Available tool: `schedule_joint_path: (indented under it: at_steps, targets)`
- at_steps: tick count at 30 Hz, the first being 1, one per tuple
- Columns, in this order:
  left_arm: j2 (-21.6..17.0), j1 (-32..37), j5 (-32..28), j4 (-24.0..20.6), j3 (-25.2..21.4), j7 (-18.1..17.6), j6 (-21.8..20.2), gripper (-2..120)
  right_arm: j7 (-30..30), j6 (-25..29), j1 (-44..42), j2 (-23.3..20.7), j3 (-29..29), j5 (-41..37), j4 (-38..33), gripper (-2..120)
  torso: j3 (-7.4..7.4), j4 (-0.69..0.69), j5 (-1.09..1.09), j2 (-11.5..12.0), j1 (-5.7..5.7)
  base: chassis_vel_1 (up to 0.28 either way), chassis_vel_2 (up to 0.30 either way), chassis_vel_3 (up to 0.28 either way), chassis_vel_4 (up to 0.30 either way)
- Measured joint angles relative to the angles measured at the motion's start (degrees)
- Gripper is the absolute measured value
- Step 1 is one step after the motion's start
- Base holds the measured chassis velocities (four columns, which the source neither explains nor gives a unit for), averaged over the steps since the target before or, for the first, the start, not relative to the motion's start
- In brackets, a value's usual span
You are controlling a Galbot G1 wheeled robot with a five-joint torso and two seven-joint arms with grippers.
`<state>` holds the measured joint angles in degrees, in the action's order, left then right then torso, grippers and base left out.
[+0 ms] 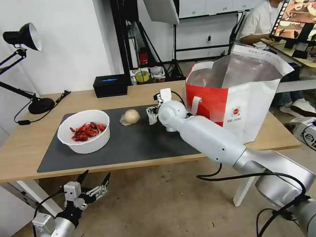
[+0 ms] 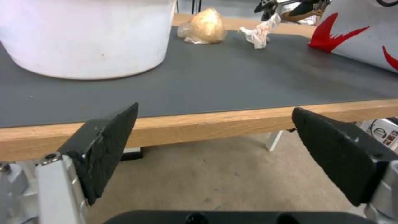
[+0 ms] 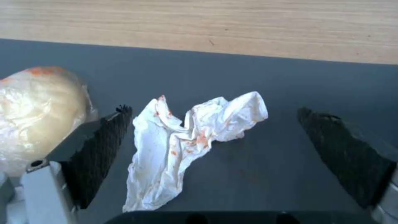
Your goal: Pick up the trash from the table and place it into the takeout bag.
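Straddling the crumpled tissue (image 3: 195, 140), the open right gripper (image 3: 215, 146) should drop squarely, bun (image 3: 37, 115) just outside one finger; open left gripper (image 1: 95, 182) idles in front of the table (image 1: 15, 147).

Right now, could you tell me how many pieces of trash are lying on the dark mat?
3: the white bowl of red shells at its left, the bun mid-mat, the crumpled tissue between the right gripper's open fingers. The arm may hide more.

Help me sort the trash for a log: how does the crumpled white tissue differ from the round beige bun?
The crumpled white tissue is flat, ragged and flecked with orange-red; the round beige bun is a smooth dome in clear wrap. The tissue lies between the open fingers of the right gripper; the bun lies just outside them. Both rest on the dark grey mat.
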<state>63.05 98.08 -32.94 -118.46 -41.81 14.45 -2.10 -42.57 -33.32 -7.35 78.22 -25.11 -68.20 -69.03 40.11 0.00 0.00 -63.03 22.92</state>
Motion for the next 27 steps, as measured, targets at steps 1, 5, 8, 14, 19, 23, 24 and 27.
schedule_joint_path:
  at_steps: [1,5,8,14,19,23,24,27]
  targets:
    - [0.02,0.04,0.19,-0.06,-0.08,-0.02,-0.06,100,0.18,-0.09,0.09,0.00,-0.08,-0.01,0.09,100,0.00,0.00,0.00,0.00,0.00,0.000,0.000,0.000,0.000]
    - [0.08,0.26,0.40,-0.11,-0.36,-0.20,-0.22,100,0.57,-0.42,0.31,0.20,-0.17,0.00,0.65,100,0.00,0.00,0.00,0.00,0.00,0.000,0.000,0.000,0.000]
    - [0.19,0.56,0.43,-0.25,-0.53,-0.22,-0.23,100,1.02,-0.51,0.36,0.54,-0.18,0.21,1.47,100,0.00,0.00,0.00,0.00,0.00,0.000,0.000,0.000,0.000]
    - [0.62,0.85,0.66,-0.43,-0.66,-0.21,-0.23,100,1.43,-0.55,0.30,1.14,-0.16,0.55,2.49,100,0.00,0.00,0.00,0.00,0.00,0.000,0.000,0.000,0.000]
    - [0.86,0.87,0.85,-0.43,-0.51,-0.20,-0.23,100,1.97,-0.69,0.22,1.56,-0.04,0.80,3.09,100,0.00,0.00,0.00,0.00,0.00,0.000,0.000,0.000,0.000]
    - [0.76,0.62,0.87,-0.34,-0.33,-0.20,-0.23,100,3.08,-0.73,0.24,1.87,0.07,1.70,3.81,100,0.00,0.00,0.00,0.00,0.00,0.000,0.000,0.000,0.000]
    - [0.65,0.50,0.86,-0.24,-0.30,-0.21,-0.23,100,3.39,-0.74,0.24,2.04,0.09,1.84,4.01,100,0.00,0.00,0.00,0.00,0.00,0.000,0.000,0.000,0.000]
    - [0.50,0.34,0.82,-0.08,-0.24,-0.20,-0.23,100,3.74,-0.75,0.20,2.33,0.17,2.11,4.34,100,0.00,0.00,0.00,0.00,0.00,0.000,0.000,0.000,0.000]
